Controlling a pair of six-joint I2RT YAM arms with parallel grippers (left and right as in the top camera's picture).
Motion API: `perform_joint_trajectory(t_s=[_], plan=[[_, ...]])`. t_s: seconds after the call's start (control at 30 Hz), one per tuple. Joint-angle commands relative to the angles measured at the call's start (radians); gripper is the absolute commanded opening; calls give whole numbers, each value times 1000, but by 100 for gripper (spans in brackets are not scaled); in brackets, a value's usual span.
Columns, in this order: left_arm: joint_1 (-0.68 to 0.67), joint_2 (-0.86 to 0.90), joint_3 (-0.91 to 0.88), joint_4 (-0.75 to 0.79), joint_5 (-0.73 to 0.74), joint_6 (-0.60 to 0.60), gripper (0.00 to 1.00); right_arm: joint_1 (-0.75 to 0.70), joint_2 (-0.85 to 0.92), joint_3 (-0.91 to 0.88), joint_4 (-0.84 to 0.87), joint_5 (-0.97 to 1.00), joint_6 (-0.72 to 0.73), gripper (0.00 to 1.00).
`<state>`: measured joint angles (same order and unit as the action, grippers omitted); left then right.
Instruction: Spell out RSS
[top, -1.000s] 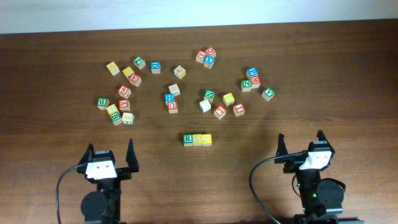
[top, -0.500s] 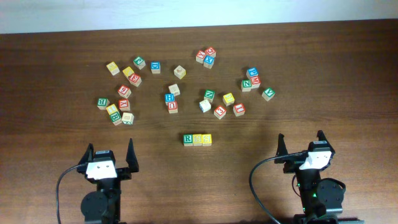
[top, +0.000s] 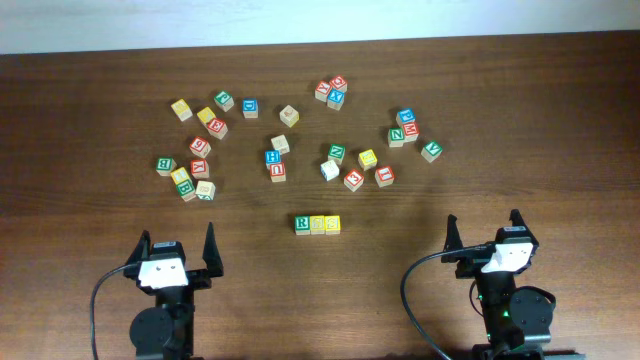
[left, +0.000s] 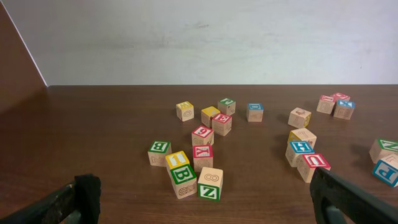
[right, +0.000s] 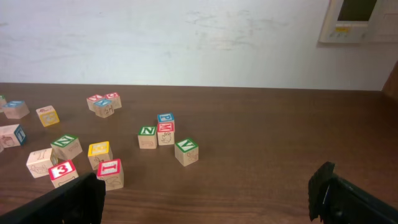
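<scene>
Counter (top: 560, 120): 1, dark wood, carrying everything. Grippers: 2, both at the near edge and well apart from all cubes. The left gripper (top: 177, 238) has its jaws spread wide w/ nothing btwn them, and the right gripper (top: 483, 222) is the same, released and empty. Prob. parked there so neither arm can knock the finished word. Loose cubes (top: 337, 153): approx. 27 by overhead count, scattered across the far half in a left bunch, a ctr group and a right bunch, w/ red, blue, green and yellow edges. They look like unused spares, kept clear of the word so it reads alone. RSS row (top: 318, 224): 3 cubes, near-ctr, btwn the two grippers and nearer than the scatter, set side by side and touching in a straight left-right line, as a word needs. R cube (top: 302, 223): 1, green-edged, at the left end, so it reads first. Yellow cubes (top: 333, 223): 2, to its right; faces too pale to read from overhead, though taken as the two S. Judged: spelling looks done.
</scene>
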<state>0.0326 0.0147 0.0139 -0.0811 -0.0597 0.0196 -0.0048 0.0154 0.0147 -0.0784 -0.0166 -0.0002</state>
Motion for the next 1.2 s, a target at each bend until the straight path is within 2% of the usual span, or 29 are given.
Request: perform_joint_trajectory(t_s=[0.0,0.17,0.3,1.17], plan=[[-4,-10,-5,-1,7,20,99,6,-12,-9,0,6,5,98],[-4,-10,-5,-2,3,15,99,6,-12,-9,0,6,5,98],[-4,-10,-5,-1,-12,-57,99,6,-12,-9,-1,5,5,98],[-4,-10,-5,0,3,-56,99,6,-12,-9,0,5,5,98]])
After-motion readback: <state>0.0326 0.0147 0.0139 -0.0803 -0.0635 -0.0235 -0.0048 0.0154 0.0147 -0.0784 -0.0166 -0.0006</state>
